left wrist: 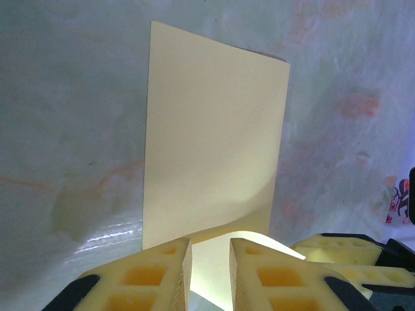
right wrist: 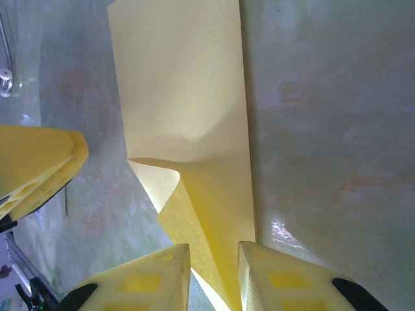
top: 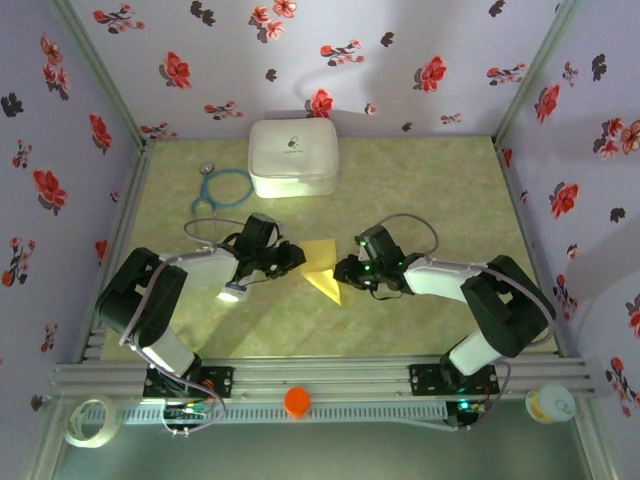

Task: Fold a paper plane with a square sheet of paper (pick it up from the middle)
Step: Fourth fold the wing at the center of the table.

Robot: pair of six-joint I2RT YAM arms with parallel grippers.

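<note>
At the middle of the table (top: 430, 190) we noted the left gripper (left wrist: 209, 275) with jaws slightly apart around the curled edge of the yellow paper (top: 322, 264), the right gripper (right wrist: 214, 278) narrowly apart astride its raised fold, grip unclear, and the case (top: 292, 157) beyond.

Ahead of the left gripper (left wrist: 209, 275), the square sheet of paper (left wrist: 214, 136) looked thin, matt and smooth. The gripper's 2 fingers (left wrist: 279, 282) looked like matt, moulded yellow plastic. The surface (left wrist: 71, 97) under them was glossy and marbled, with glare.
</note>
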